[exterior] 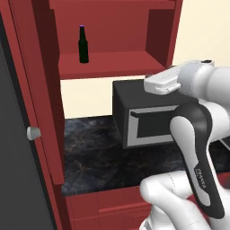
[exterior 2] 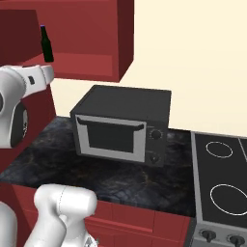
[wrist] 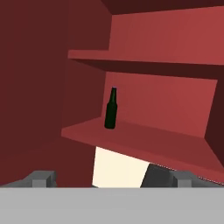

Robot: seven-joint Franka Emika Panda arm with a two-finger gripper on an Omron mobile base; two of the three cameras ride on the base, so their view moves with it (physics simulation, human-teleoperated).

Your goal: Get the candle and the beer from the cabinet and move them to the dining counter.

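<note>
Dark green-black glass beer bottle with narrow neck and purple cap stands upright on the lower red shelf of the open dark red wooden cabinet, towards the shelf's left end and apart from the side wall. No candle is visible on the shelves in view.

White robot arm's hand is well short of the shelf, aimed up at the bottle, fingers spread wide and holding nothing.

Below the cabinet, a black microwave oven sits on the black marble-look table with red drawer fronts.

Handling assessment: the bottle is judged rigid, smooth and likely slippery, breakable if tipped or dropped, and moderately heavy for its size. The narrow neck offers poor purchase; the cylindrical body at mid-height is the advisable grip, taken level and squarely. Headroom under the upper shelf appears adequate for a lift.
</note>
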